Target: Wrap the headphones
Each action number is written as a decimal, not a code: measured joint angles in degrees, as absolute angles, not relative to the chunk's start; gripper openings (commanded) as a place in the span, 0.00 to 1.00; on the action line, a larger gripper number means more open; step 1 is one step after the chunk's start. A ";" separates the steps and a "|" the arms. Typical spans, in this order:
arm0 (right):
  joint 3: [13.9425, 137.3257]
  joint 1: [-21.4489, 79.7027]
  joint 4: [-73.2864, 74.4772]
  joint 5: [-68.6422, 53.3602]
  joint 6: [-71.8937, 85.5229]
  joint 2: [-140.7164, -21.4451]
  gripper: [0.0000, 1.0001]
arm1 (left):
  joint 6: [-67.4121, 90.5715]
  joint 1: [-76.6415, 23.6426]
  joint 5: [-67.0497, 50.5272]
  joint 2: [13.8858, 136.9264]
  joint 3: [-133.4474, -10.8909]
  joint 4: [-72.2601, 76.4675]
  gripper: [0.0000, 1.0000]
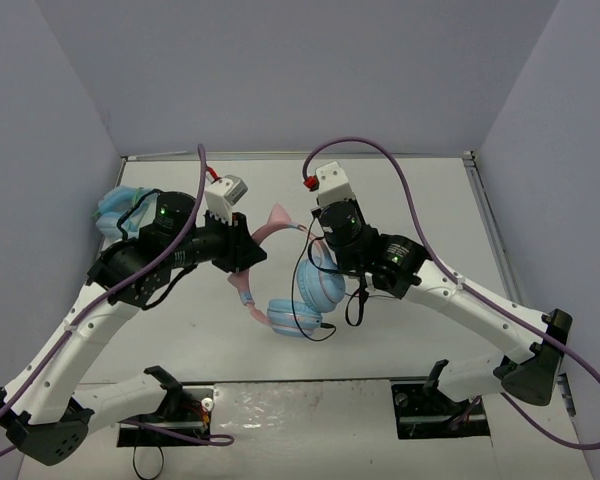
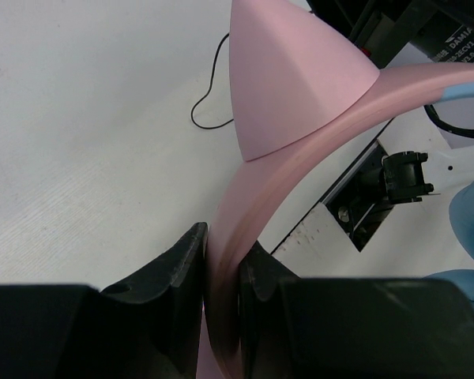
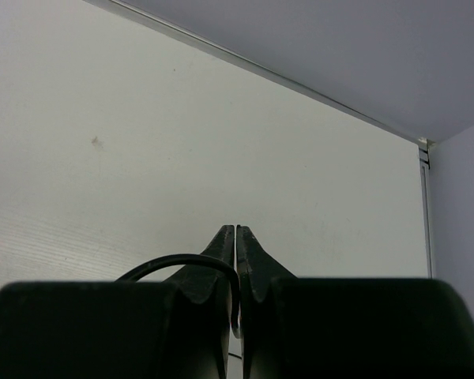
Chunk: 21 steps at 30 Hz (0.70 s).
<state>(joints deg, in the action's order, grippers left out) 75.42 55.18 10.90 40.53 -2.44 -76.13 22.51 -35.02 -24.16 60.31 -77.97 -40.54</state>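
Note:
The headphones (image 1: pixel 305 290) are held above the middle of the table, with a pink cat-eared headband (image 1: pixel 270 228) and two light blue ear cups (image 1: pixel 320 282). My left gripper (image 1: pixel 252 250) is shut on the headband, and the left wrist view shows the pink band (image 2: pixel 300 158) pinched between my fingers (image 2: pixel 182 260). My right gripper (image 1: pixel 330 232) is just right of the headband, above the upper ear cup. It is shut on the thin black cable (image 3: pixel 174 260), which arcs into its closed jaws. The cable (image 1: pixel 302 275) hangs in loops around the ear cups.
A light blue looped item (image 1: pixel 115 210) lies at the far left, behind my left arm. The white table (image 1: pixel 430 200) is walled at the back and on both sides. The arm bases and mounting plates (image 1: pixel 310 410) are at the near edge.

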 measured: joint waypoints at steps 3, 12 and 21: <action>75.14 55.16 10.85 40.51 -1.98 -75.79 0.01 | 23.05 -34.90 -24.14 60.31 -77.97 -39.53 0.00; 73.01 55.16 10.51 40.28 -0.92 -75.46 0.01 | 25.05 -34.72 -23.88 59.89 -77.97 -35.85 0.00; 72.52 55.16 9.08 40.10 -0.25 -74.99 0.01 | 26.67 -34.49 -24.30 59.61 -79.09 -33.41 0.00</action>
